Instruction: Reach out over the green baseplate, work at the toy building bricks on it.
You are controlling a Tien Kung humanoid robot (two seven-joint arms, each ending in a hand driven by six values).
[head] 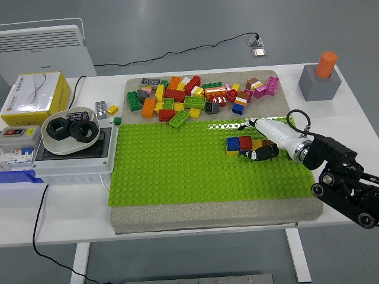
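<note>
The green baseplate (177, 165) lies on a grey mat in the middle of the table. A small cluster of joined bricks (239, 144), blue, red, yellow and orange, sits on its right part. My right hand (262, 148), white-backed with black fingers (264, 154), comes in from the right. It is curled around the right end of the cluster, low on the plate. A heap of loose bricks (195, 97) in many colours lies on the mat behind the plate. My left arm is out of view.
A grey electrical box (59, 157) with a white bowl of black rings (71, 130) stands at the left. A yellow-white carton (32, 93) is behind it. A grey block with an orange cylinder (321, 77) stands at the back right. A white heater (41, 41) is beyond the table.
</note>
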